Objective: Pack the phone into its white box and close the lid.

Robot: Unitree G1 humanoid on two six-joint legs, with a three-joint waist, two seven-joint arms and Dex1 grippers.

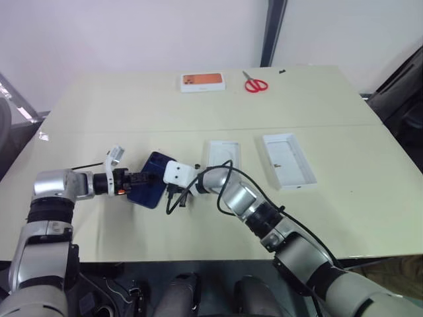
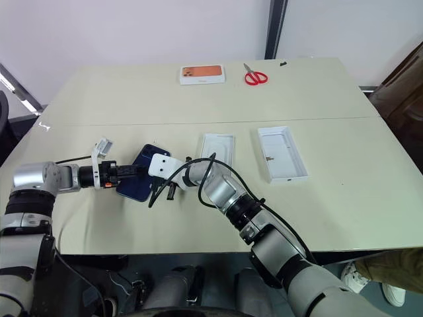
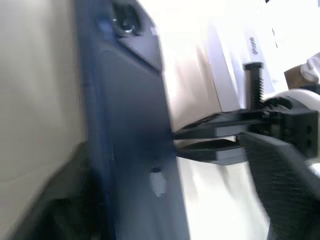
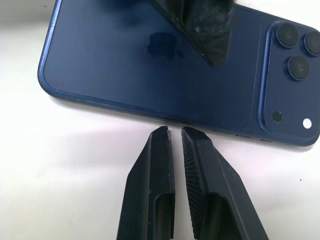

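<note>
The phone [image 4: 165, 70] lay back-up on the tabletop [image 1: 198, 119], its camera cluster showing, just to the left of the white box [image 1: 221, 157]. The lid [image 1: 288, 160] lay open-side up to the right of that box, apart from it. The left tool [image 1: 142, 179] reached in from the left with 1 finger over the phone's glossy back; it had not yet clamped the phone. The right tool [image 4: 175, 132] had its 2 fingers pressed nearly together, gripping nothing, with the tips right at the phone's long edge. An orange-pictured box [image 1: 203, 82] and red scissors [image 1: 255, 84] sat at the far side.
</note>
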